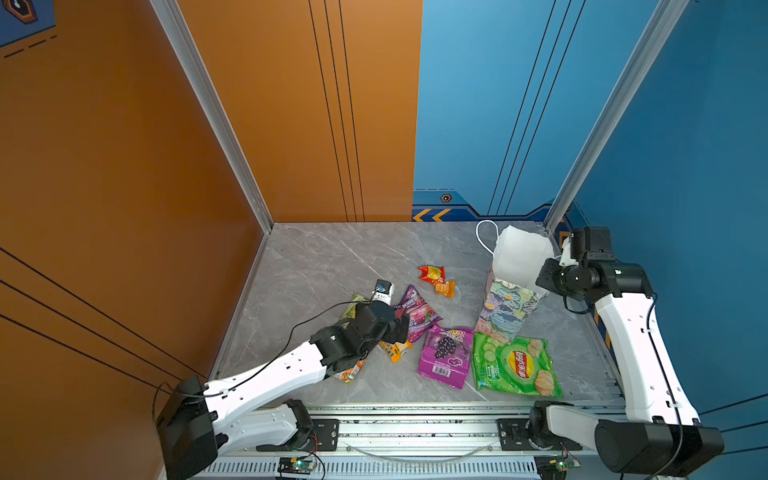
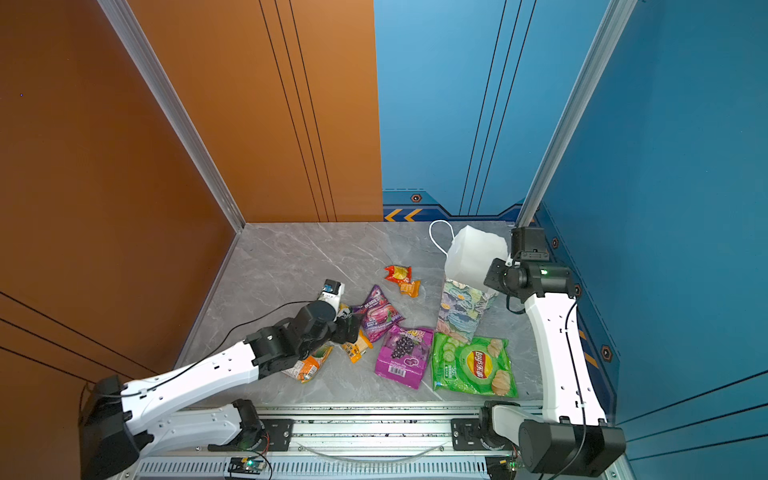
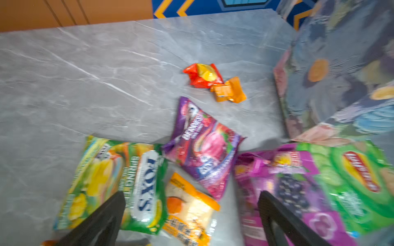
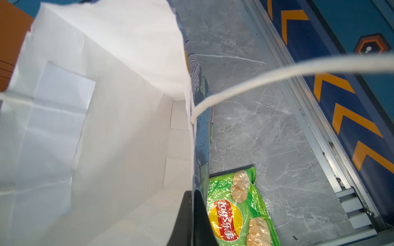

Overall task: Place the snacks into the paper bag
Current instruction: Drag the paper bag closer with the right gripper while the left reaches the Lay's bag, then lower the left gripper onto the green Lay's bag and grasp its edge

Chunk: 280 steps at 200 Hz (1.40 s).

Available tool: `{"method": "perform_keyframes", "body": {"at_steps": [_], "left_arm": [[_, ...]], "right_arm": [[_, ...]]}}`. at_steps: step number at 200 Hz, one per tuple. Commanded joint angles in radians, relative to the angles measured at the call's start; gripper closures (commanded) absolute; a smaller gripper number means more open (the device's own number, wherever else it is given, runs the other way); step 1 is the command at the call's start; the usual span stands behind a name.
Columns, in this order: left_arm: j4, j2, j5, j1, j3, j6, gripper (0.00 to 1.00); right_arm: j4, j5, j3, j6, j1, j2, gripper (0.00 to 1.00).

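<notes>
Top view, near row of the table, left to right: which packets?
orange-green bag half under the left arm → small orange packet → purple grape bag → green Lay's crisps bag. Left out: paper bag, standing behind the crisps bag and overlapping it.

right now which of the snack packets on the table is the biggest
The shiny green plastic crisps bag with the red-and-yellow logo, lying flat beside the floral paper bag; it is clearly larger than any other packet.
</notes>
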Motion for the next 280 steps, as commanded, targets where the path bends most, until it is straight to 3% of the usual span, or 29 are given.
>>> {"method": "perform_keyframes", "body": {"at_steps": [1, 54, 101, 154, 203, 241, 280], "left_arm": [[-0.111, 0.113, 0.137, -0.104, 0.143, -0.111, 0.03], [-0.143, 0.458, 0.281, -0.275, 0.469, -0.186, 0.12], [-0.338, 0.792, 0.359, -0.316, 0.785, -0.221, 0.21], [-0.463, 1.001, 0.391, -0.324, 1.013, -0.192, 0.23], [-0.710, 1.207, 0.266, -0.330, 1.254, -0.172, 0.21], [-0.739, 1.237, 0.222, -0.310, 1.260, -0.186, 0.20], [-0.826, 1.234, 0.038, -0.280, 1.228, -0.194, 0.18]], "right_arm": [[0.048, 0.000, 0.016, 0.015, -0.026, -0.031, 1.00], [0.092, -0.030, 0.014, 0.052, -0.125, -0.062, 1.00], [0.140, -0.091, -0.030, 0.086, -0.231, -0.105, 1.00], [0.169, -0.112, -0.073, 0.089, -0.238, -0.118, 1.00], [0.188, -0.118, -0.097, 0.092, -0.238, -0.134, 1.00], [0.195, -0.128, -0.111, 0.093, -0.236, -0.148, 1.00], [0.196, -0.129, -0.113, 0.092, -0.236, -0.163, 1.00]]}}
